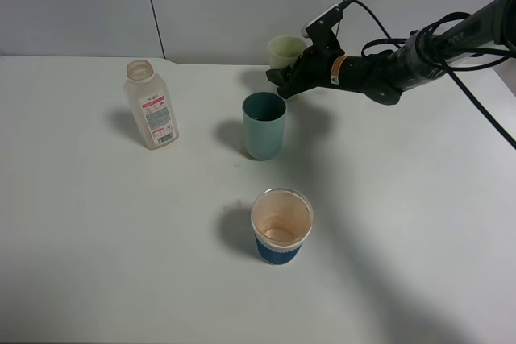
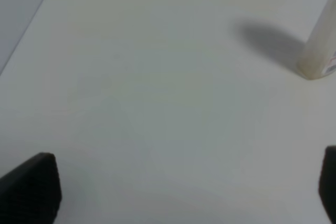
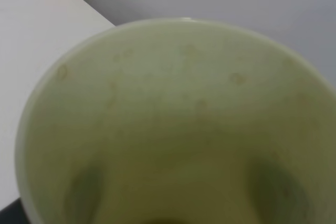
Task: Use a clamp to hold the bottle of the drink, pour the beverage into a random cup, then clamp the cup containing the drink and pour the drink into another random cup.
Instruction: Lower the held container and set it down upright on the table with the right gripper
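My right gripper point(image 1: 295, 70) is shut on the pale yellow-green cup point(image 1: 285, 49), holding it roughly upright just behind and right of the teal cup point(image 1: 264, 125). In the right wrist view the pale cup's inside point(image 3: 173, 124) fills the frame, and I cannot make out any beverage in it. The clear bottle point(image 1: 151, 104) stands capless at the left, and its edge point(image 2: 320, 40) shows in the left wrist view. My left gripper point(image 2: 181, 187) is open over bare table with nothing between its fingers point(image 2: 31, 187). The left arm is outside the exterior view.
A paper cup with a blue base point(image 1: 280, 225) stands in front of the teal cup, brownish inside. The white table point(image 1: 97, 239) ends at a grey wall behind. The right arm and its cables point(image 1: 419, 54) reach in from the right.
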Available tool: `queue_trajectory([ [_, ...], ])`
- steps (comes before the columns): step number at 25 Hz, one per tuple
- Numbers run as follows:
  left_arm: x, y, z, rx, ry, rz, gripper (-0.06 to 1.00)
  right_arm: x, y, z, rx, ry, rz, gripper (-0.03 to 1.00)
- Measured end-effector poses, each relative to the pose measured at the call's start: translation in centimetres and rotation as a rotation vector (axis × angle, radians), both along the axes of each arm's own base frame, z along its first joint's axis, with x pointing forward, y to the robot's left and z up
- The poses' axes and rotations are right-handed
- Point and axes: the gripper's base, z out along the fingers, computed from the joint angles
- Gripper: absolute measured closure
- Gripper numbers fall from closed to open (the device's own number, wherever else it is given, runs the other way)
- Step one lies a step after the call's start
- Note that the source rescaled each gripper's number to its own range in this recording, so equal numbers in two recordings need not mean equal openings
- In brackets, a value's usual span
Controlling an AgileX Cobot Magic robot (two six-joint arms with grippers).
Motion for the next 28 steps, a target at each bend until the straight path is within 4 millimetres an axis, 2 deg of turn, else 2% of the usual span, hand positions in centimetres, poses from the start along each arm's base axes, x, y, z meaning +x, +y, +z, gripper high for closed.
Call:
queue_trajectory([
  [11,0.0,0.0,0.0,0.000,0.000,0.000,-0.06,0.0,0.0,0.0,0.092,0.085,-0.042,0.93],
  [12,0.0,0.0,0.0,0.000,0.000,0.000,-0.06,0.0,0.0,0.0,0.093,0.087,-0.042,0.88],
  [13,0.0,0.0,0.0,0.000,0.000,0.000,-0.06,0.0,0.0,-0.1,0.090,0.094,-0.044,0.76],
  [16,0.0,0.0,0.0,0.000,0.000,0.000,-0.06,-0.1,-0.1,-0.8,0.073,0.113,-0.052,0.33],
  [18,0.0,0.0,0.0,0.000,0.000,0.000,-0.06,-0.1,-0.1,-0.9,0.079,0.122,-0.055,0.17],
  [20,0.0,0.0,0.0,0.000,0.000,0.000,-0.06,-0.1,-0.1,-0.8,0.097,0.137,-0.063,0.11],
  [24,0.0,0.0,0.0,0.000,0.000,0.000,-0.06,-0.1,-0.2,-0.4,0.132,0.189,-0.089,0.08],
  [28,0.0,0.0,0.0,0.000,0.000,0.000,-0.06,-0.1,-0.2,1.5,0.185,0.234,-0.119,0.07],
])
